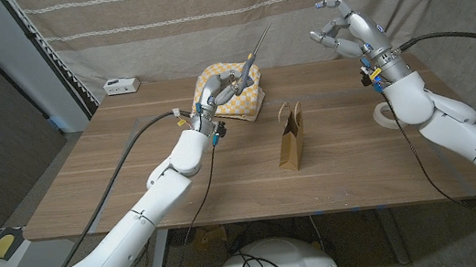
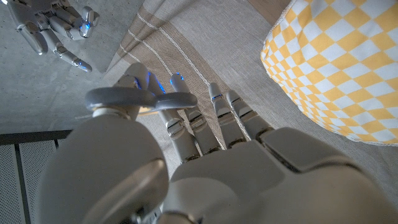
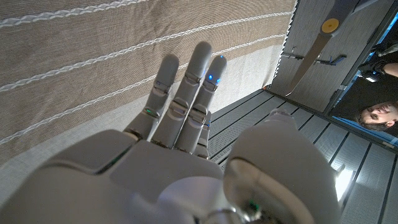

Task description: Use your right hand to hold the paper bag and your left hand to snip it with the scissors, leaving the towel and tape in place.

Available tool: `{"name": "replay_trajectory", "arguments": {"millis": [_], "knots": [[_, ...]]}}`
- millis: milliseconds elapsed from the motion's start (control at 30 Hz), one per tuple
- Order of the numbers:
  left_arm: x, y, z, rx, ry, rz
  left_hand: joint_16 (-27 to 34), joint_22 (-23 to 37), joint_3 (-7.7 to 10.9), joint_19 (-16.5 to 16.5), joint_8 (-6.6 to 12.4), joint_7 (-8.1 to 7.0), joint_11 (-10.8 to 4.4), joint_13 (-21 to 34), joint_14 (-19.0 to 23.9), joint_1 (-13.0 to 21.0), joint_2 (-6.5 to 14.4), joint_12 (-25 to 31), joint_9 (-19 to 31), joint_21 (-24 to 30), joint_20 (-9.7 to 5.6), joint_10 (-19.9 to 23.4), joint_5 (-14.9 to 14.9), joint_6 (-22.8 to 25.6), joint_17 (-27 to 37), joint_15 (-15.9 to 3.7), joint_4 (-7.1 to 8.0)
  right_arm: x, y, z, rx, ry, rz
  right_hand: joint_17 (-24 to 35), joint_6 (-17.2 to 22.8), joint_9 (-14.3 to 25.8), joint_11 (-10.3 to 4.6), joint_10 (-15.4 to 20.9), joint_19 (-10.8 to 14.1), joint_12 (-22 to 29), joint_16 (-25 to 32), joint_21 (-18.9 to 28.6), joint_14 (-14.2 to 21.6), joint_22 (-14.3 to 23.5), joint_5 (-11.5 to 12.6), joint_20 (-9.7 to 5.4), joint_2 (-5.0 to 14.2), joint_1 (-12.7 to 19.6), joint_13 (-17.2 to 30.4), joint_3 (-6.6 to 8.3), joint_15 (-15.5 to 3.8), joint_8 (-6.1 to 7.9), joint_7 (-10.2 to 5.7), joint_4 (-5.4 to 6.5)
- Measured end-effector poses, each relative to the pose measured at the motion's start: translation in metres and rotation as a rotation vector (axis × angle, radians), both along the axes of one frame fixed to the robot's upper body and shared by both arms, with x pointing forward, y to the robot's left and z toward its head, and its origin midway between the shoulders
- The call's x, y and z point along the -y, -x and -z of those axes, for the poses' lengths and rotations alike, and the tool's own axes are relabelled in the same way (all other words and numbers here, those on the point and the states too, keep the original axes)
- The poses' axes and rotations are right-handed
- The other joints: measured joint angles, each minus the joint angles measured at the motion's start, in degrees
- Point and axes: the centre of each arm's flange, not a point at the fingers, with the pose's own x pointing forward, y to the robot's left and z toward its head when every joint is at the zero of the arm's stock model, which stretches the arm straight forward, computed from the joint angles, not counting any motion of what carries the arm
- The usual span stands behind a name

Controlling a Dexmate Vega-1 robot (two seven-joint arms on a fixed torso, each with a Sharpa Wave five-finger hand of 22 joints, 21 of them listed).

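Note:
A brown paper bag [image 1: 291,136] stands upright in the middle of the table, with neither hand touching it. My left hand [image 1: 217,90] is raised over the yellow checked towel [image 1: 248,102] and grips the scissors [image 1: 251,60], blades pointing up and away. In the left wrist view a grey scissors handle [image 2: 137,98] sits across my left hand's fingers [image 2: 186,124], beside the towel [image 2: 336,68]. My right hand [image 1: 346,32] is held high at the back right, fingers half curled, holding nothing. The scissors blades [image 3: 313,55] show past my right hand [image 3: 186,124]. The tape roll [image 1: 385,115] lies under my right forearm.
A small white box [image 1: 121,85] sits at the table's back left corner. A striped curtain [image 1: 203,9] hangs behind the table. A person [image 3: 379,116] shows at the edge of the right wrist view. Bare wood [image 1: 133,175] lies left of the bag.

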Motion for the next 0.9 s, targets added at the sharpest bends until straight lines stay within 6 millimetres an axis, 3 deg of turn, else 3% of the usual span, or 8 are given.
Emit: {"name": "replay_trajectory", "arguments": {"millis": [167,267,367,467,600,767,800,900], "knots": [[-0.001,-0.001,0.001,-0.002,0.003,-0.002,0.00,0.00,0.00,0.00,0.20,0.02,-0.01,-0.81,0.01,0.11,-0.50,-0.14,0.02,0.00,0.00,0.01,0.12,0.59,-0.27,0.00,0.00,0.001,-0.004,0.002,-0.023,-0.018,-0.003,-0.30,0.21,-0.47,0.00,0.00,-0.10,0.00,0.00,-0.30,-0.86,0.00,0.00,-0.07,-0.01,-1.14,-0.34,-0.10,-0.01,-0.31,-0.22,-0.10],[-0.001,-0.001,0.003,-0.001,0.002,-0.009,0.00,0.00,0.00,0.00,0.20,-0.06,-0.02,-1.32,0.01,-0.01,-0.81,-0.53,0.27,0.00,0.00,0.02,0.12,0.67,-0.26,0.01,0.00,0.002,-0.006,0.003,-0.033,-0.032,-0.002,-1.26,2.56,-1.15,0.20,0.21,-2.35,-0.61,-0.88,-1.39,-1.94,-0.14,0.00,-0.21,0.68,-2.63,-1.28,-0.74,0.49,-0.45,-0.71,0.13],[-0.001,-0.001,0.005,-0.005,0.001,-0.007,0.00,0.00,0.00,0.00,0.20,-0.06,0.09,-1.43,0.02,-0.01,-0.81,-0.54,0.27,0.00,0.00,0.14,0.12,0.67,-0.26,0.01,0.00,0.004,-0.007,0.002,-0.039,-0.046,-0.005,-3.63,8.56,-1.87,0.20,0.21,-3.33,-1.26,-3.65,-2.68,-3.68,-0.44,-0.17,-0.03,1.21,-4.75,-3.15,-1.76,1.03,-0.45,-0.42,-0.02],[-0.001,-0.001,0.007,0.001,0.010,-0.021,0.00,0.00,0.00,0.00,0.20,0.12,0.43,-1.62,0.02,-0.01,-0.81,-0.61,0.27,0.00,0.00,0.48,0.22,0.92,-0.26,0.02,0.00,0.005,-0.008,0.003,-0.052,-0.062,-0.013,-5.54,15.26,-2.20,0.20,0.21,-3.41,-1.50,-4.93,-3.54,-2.92,-0.44,-0.33,-0.11,1.98,-6.20,-5.10,-2.40,1.11,0.05,-0.30,-0.20],[0.000,0.001,0.009,-0.016,0.046,0.008,0.39,-0.01,0.01,0.00,0.19,0.15,1.37,-2.39,1.08,-0.02,-0.81,-0.81,-0.60,0.00,0.00,1.43,0.32,1.69,-0.26,-0.18,0.00,0.008,-0.010,0.004,-0.077,-0.079,-0.025,-7.83,20.02,-2.43,0.40,-2.29,-3.40,-3.40,-7.47,-4.33,-4.48,-0.44,-0.95,-0.11,2.33,-7.48,-7.27,-3.19,1.13,-0.28,-0.31,-0.62],[0.001,0.003,0.011,-0.050,0.099,0.060,0.39,-0.01,0.72,0.00,0.19,0.24,1.43,-3.43,1.08,0.93,-2.18,-0.81,-2.27,0.00,0.00,2.08,0.55,3.07,-0.71,-0.18,-0.25,0.009,-0.012,0.006,-0.103,-0.107,-0.039,-9.24,22.88,-2.43,0.51,-2.97,-3.40,-3.82,-8.94,-4.66,-5.84,-0.43,-1.34,-0.11,1.94,-9.22,-8.61,-4.18,1.73,-0.46,0.09,-0.39],[0.001,0.004,0.012,-0.055,0.107,0.068,0.39,-0.01,1.44,0.00,0.19,0.26,1.22,-3.53,1.08,0.84,-2.72,-0.81,-2.73,0.00,0.00,2.51,0.55,3.47,-0.78,-0.18,0.48,0.010,-0.012,0.006,-0.111,-0.117,-0.042,-9.28,23.06,-2.43,0.64,-2.84,-3.40,-3.82,-8.94,-4.66,-5.84,-0.43,-1.34,-0.11,1.96,-9.20,-8.71,-4.18,1.74,-0.45,0.28,-0.39],[0.001,0.005,0.014,-0.075,0.136,0.097,0.39,-0.01,1.49,0.00,-0.25,0.18,1.20,-4.23,1.08,1.00,-3.34,-0.93,-3.83,0.00,0.00,2.50,0.99,4.16,-0.79,-0.18,0.53,0.012,-0.013,0.007,-0.132,-0.135,-0.049,-9.69,22.81,-2.43,1.13,-2.96,-3.40,-3.82,-9.55,-5.09,-6.15,-0.43,-1.34,-0.11,1.98,-9.97,-9.17,-4.60,2.04,-1.63,0.45,-0.42]]}}
